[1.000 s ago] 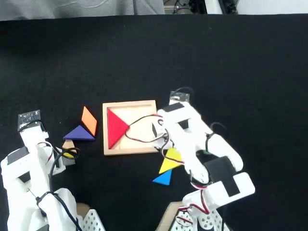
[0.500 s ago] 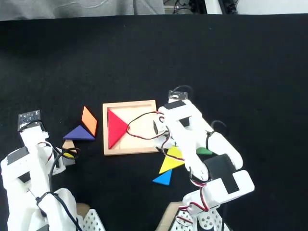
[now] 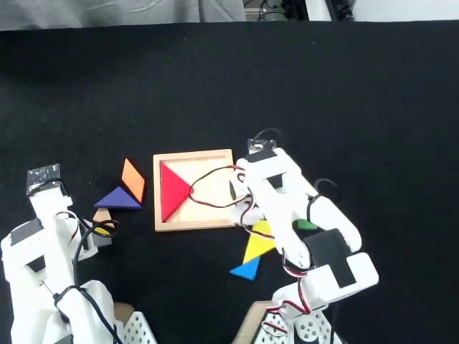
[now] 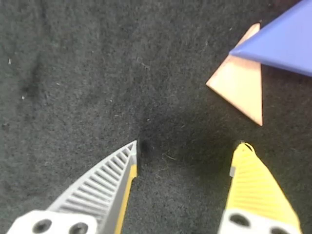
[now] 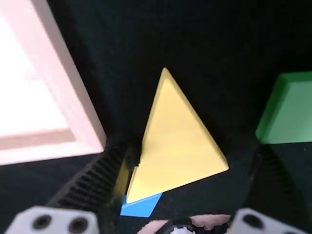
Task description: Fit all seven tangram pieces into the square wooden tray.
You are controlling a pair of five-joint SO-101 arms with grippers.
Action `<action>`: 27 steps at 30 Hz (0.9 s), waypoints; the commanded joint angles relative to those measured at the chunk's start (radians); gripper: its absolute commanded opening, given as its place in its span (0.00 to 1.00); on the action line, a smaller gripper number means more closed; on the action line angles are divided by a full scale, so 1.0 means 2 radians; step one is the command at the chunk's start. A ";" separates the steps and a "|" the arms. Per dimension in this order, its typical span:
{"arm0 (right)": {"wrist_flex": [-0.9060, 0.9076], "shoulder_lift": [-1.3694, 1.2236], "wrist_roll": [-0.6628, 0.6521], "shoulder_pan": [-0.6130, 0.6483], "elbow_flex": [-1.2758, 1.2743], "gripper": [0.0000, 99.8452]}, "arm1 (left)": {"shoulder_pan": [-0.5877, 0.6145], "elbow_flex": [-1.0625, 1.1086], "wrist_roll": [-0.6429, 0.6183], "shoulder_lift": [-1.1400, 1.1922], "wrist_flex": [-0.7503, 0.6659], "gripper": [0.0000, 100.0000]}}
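Claws both hang released: left claw over the bench, right claw straddling the yellow triangle, flat just beside the wooden tray. I judge it light, stiff, thin; pinch opposite edges.
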State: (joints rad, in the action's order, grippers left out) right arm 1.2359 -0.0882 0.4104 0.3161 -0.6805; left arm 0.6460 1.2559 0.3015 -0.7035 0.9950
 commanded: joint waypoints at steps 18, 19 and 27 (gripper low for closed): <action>0.000 0.000 0.008 -0.081 0.012 0.22 | 0.004 -0.004 0.000 -0.009 -0.005 0.30; -0.001 0.000 0.008 -0.093 0.019 0.22 | 0.005 -0.004 0.000 -0.009 -0.005 0.30; -0.001 0.000 0.007 -0.113 0.083 0.24 | 0.005 -0.004 0.000 -0.009 -0.005 0.30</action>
State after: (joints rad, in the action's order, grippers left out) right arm 1.2436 -0.0974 0.4150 0.1258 -0.6176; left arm 0.6460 1.2559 0.3015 -0.7035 0.9950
